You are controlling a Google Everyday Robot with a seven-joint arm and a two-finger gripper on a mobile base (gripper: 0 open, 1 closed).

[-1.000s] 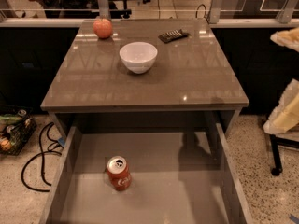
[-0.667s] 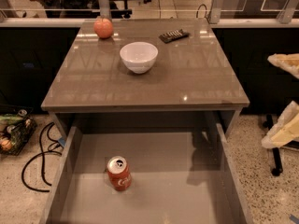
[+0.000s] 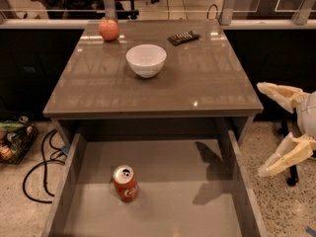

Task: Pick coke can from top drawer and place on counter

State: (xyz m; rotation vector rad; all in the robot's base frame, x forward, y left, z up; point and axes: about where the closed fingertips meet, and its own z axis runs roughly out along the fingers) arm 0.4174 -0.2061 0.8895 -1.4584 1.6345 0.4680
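Observation:
The coke can [image 3: 125,183] stands upright on the floor of the open top drawer [image 3: 69,181], left of its middle, red with a silver top. The glossy grey-brown counter [image 3: 197,78] lies above and behind the drawer. My gripper [image 3: 264,130] is at the right edge of the view, outside the drawer's right wall and just above counter height. Its two cream fingers [image 3: 279,94] are spread wide apart and hold nothing. It is far to the right of the can.
On the counter stand a white bowl [image 3: 146,59], a reddish apple [image 3: 108,29] at the back left and a dark wrapped snack bar at the back. Cables [image 3: 37,167] and a basket [image 3: 12,139] lie on the floor to the left.
My gripper has moved down and left along the right edge, toward the drawer's right side, and its shadow now falls inside the drawer. The can has not moved.

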